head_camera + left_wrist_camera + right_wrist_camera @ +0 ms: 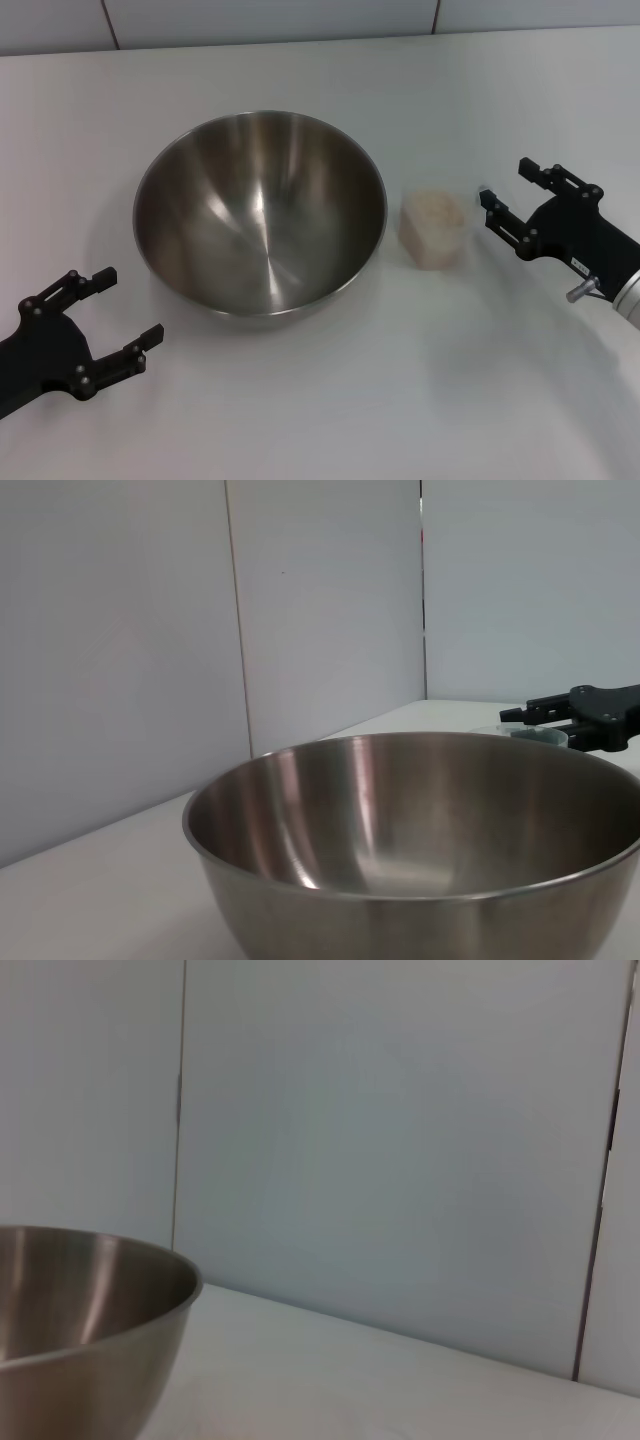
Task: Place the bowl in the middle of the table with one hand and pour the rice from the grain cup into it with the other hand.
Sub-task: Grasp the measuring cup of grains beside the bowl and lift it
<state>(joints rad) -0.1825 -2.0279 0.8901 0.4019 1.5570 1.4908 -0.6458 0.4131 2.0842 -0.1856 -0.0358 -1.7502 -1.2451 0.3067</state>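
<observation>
Down at the near left corner of the table (pixel 330 420), my left gripper (pixel 128 318) sits low with its two fingers spread apart. It holds nothing. It is close to the bowl (pixel 260 210) but not touching it.

Just past it stands the big shiny bowl. It rests flat on the white top, about in the middle, a little to my left. From the left wrist camera I can see inside the bowl (pixel 420 820), and there is no rice in it. So I think the first job, putting the bowl in place, is done, and my left hand has let go.

To the right of the bowl, very near its side, stands the small clear grain cup (pixel 433 228). It is upright and full of pale rice (pixel 434 208). Nothing has spilled.

Further right is my right gripper (pixel 508 192). Its fingers are partly open and point at the cup. One fingertip is just beside the cup, but I see no grab yet. The right wrist camera shows only the rim of the bowl (pixel 90 1300) and the wall, not the cup.

So I judge the step now is reaching for the cup. Next I need to slide the open fingers around the cup's handle, squeeze gently because the plastic looks soft, lift it straight up, bring it over the bowl, and tip it slowly.
</observation>
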